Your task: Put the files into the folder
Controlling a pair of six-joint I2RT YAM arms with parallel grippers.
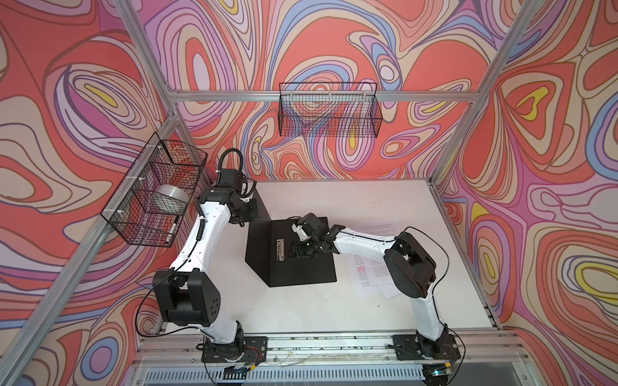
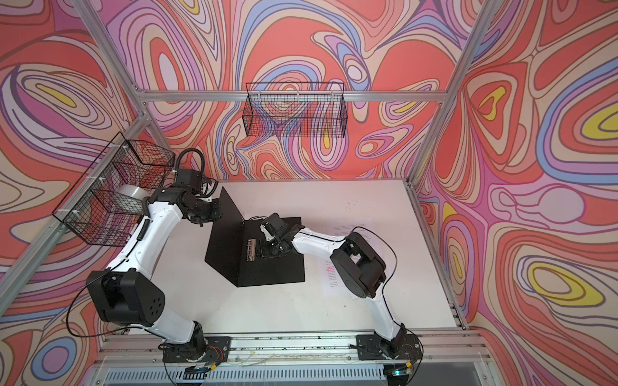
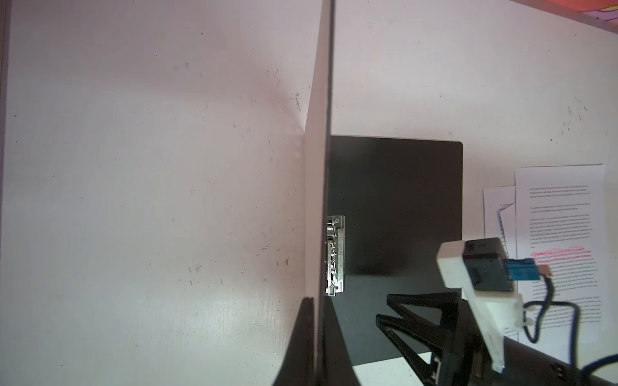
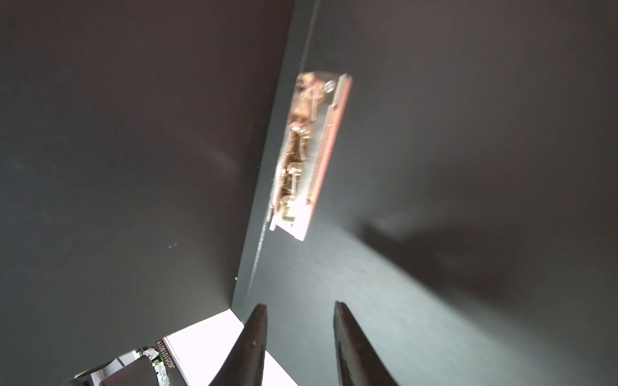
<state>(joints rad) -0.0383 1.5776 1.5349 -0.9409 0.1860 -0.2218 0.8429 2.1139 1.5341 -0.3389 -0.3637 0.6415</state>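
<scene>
white table (image 1: 368, 200): i see left gripper (image 3: 317, 299) clamped on the raised folder (image 1: 301, 270) cover; right gripper (image 4: 301, 304) part open, empty, above its black inside; files (image 3: 561, 234) lie beside.

Left arm (image 1: 204, 234) stretches forward with elbow bent, the left gripper (image 3: 314, 302) pinched tight on the upright cover of the folder (image 1: 301, 272). Right arm (image 1: 363, 241) folds in toward the middle, wrist tipped down, the right gripper (image 4: 299, 304) showing jaws narrowly parted with nothing between them.
</scene>
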